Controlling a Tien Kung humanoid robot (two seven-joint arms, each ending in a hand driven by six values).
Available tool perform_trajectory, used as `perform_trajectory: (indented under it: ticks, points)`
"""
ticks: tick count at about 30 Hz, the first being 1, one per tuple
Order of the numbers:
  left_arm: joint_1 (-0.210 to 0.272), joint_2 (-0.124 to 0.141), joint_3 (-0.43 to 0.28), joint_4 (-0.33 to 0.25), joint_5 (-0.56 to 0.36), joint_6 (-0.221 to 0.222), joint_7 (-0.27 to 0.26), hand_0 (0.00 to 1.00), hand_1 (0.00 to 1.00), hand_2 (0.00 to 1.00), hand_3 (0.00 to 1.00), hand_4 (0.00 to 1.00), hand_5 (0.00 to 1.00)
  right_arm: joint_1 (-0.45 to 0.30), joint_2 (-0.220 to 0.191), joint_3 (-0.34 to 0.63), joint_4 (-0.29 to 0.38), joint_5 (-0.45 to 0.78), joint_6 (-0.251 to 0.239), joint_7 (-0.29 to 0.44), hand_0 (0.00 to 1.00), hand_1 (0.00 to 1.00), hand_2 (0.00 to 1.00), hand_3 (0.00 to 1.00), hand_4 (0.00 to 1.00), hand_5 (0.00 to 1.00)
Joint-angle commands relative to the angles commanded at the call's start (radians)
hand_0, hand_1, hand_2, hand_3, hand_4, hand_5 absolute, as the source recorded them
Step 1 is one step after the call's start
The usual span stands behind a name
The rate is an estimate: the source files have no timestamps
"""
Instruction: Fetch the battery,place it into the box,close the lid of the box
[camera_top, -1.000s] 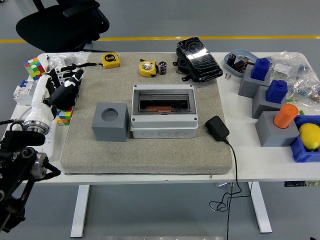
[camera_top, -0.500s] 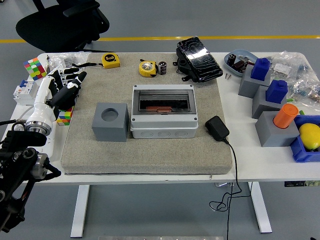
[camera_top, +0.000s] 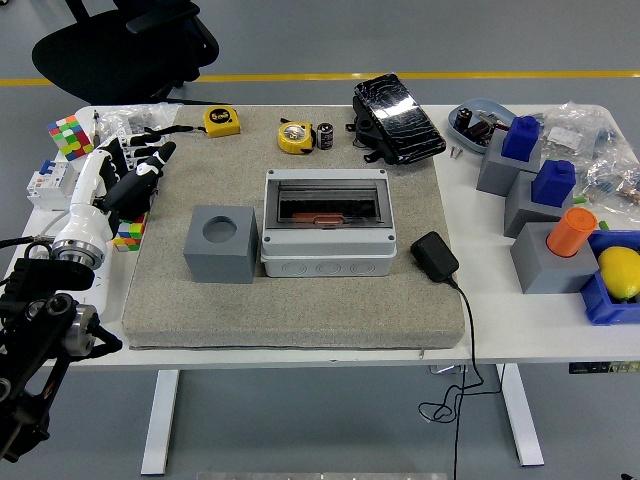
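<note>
Though lid-shaded, box (camera_top: 325, 223) interior partly indistinct.

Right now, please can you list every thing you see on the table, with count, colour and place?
box: 1, light grey, mat centre
battery: 1, black, far mat edge
tape measures: 2, yellow, far mat edge
cube block: 1, grey, left of box
adapter: 1, black, right of box
pouch: 1, black, far edge
holders: 3, grey, right side
puzzle cubes: 2, multicoloured, left side
left robot hand: 1, black, left side, open
</note>
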Motion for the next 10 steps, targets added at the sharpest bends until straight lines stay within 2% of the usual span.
perform_trajectory:
  ticks: [10]
  points:
    - [0.003,-0.001,-0.001,0.0,0.001,0.0,0.001,0.544,0.65,0.614,0.623,0.953,0.448,-0.001,0.0,0.003,0.0,-0.002,-0.001,0.0,0.505,0.623,0.663,0.562,0.944,0.523]
